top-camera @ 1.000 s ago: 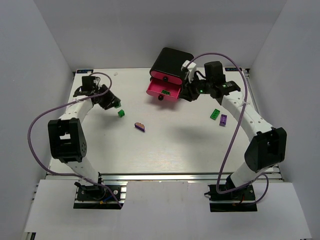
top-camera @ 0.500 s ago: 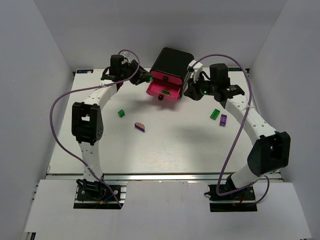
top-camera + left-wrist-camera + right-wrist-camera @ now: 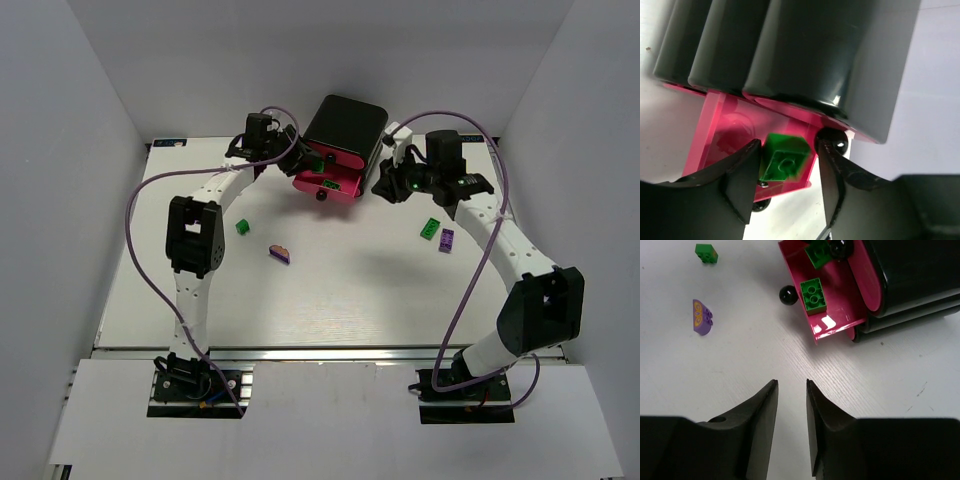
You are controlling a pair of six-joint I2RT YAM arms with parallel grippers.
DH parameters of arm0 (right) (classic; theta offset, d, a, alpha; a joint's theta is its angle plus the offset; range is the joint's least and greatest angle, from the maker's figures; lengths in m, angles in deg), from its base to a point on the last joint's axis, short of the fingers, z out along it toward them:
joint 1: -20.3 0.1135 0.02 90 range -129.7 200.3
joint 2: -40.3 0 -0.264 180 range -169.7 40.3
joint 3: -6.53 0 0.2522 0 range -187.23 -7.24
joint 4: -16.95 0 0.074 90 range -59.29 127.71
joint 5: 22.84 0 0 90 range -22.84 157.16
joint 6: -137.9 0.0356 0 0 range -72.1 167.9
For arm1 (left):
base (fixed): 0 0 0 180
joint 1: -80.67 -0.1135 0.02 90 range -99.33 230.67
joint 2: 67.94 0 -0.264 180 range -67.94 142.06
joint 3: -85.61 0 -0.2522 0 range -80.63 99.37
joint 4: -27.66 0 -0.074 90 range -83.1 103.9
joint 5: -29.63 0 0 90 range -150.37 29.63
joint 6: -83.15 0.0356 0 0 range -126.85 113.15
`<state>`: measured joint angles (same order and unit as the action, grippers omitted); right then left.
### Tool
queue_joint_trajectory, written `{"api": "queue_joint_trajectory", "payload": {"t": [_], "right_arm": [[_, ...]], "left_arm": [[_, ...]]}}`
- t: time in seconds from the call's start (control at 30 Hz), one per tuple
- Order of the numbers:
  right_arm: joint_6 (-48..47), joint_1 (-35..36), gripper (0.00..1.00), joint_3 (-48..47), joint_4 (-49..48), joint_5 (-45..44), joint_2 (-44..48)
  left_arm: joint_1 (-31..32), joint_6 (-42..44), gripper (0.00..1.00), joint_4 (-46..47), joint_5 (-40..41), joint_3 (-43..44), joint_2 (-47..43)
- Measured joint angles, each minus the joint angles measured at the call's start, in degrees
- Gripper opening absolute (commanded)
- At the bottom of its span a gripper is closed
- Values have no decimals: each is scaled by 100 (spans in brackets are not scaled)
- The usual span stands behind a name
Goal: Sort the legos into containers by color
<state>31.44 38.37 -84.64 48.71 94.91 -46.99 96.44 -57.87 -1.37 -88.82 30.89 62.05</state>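
The black box (image 3: 345,122) stands at the back middle with a pink drawer (image 3: 343,194) pulled out; a green lego (image 3: 328,185) lies in it. My left gripper (image 3: 306,158) is at the box's left front, over a pink drawer (image 3: 725,135). A green lego (image 3: 785,157) sits between its jaws, against the left finger, with a thin gap to the right finger. My right gripper (image 3: 384,187) hovers just right of the drawers, slightly open and empty. The right wrist view shows it (image 3: 791,382) over bare table, the drawer's green lego (image 3: 813,295) and a second green lego (image 3: 817,255) higher up.
Loose on the table are a green lego (image 3: 242,227) and a purple piece (image 3: 279,253) left of centre, and a green lego (image 3: 430,229) with a purple lego (image 3: 447,239) to the right. A black drawer knob (image 3: 787,295) sticks out at the front.
My left arm has swung from the table's left side across to the drawers, carrying a green lego. My right gripper has edged back slightly from the drawers.
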Motion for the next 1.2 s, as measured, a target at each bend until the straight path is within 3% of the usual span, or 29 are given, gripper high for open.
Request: {"api": "queue_joint_trajectory", "payload": {"t": [0.13,0.3,0.37,0.4,0.5,0.57,0.6,0.63,0.7,0.8,0.9,1.03,1.2], "right_arm": [[-2,-46,53,127,26,-39,85],[166,-199,59,232,133,-208,223],[319,-332,57,229,256,-389,212],[409,-417,56,229,334,-509,173],[702,-704,56,179,625,-1032,-111],[826,-898,58,70,887,-1327,-494],[876,-988,59,2,1032,-1445,-719],[920,-1071,60,-79,1178,-1534,-927],[1054,-1217,61,-295,1510,-1711,-1410],[1237,-1360,69,-560,1823,-1845,-1899],[1458,-1410,70,-704,2026,-1974,-2041],[1762,-1410,70,-863,2096,-2140,-2046],[2107,-1429,74,-782,2138,-2210,-2046]], "left_arm": [[15,-24,69,-116,39,33,28],[15,-31,66,-133,66,-66,-50],[-4,-4,60,-151,85,-199,-184],[-20,7,49,-157,94,-262,-278],[-61,181,34,-210,232,-664,-835],[-120,382,38,-310,354,-977,-1427],[-164,511,44,-330,415,-1156,-1779],[-212,625,57,-330,498,-1384,-2164],[-341,811,61,-354,636,-1840,-2964],[-516,968,64,-326,822,-2612,-3963],[-664,1027,64,-385,994,-3425,-4588],[-719,1034,65,-538,1193,-4306,-4776],[-780,1038,66,-890,1403,-4704,-4795]]}}
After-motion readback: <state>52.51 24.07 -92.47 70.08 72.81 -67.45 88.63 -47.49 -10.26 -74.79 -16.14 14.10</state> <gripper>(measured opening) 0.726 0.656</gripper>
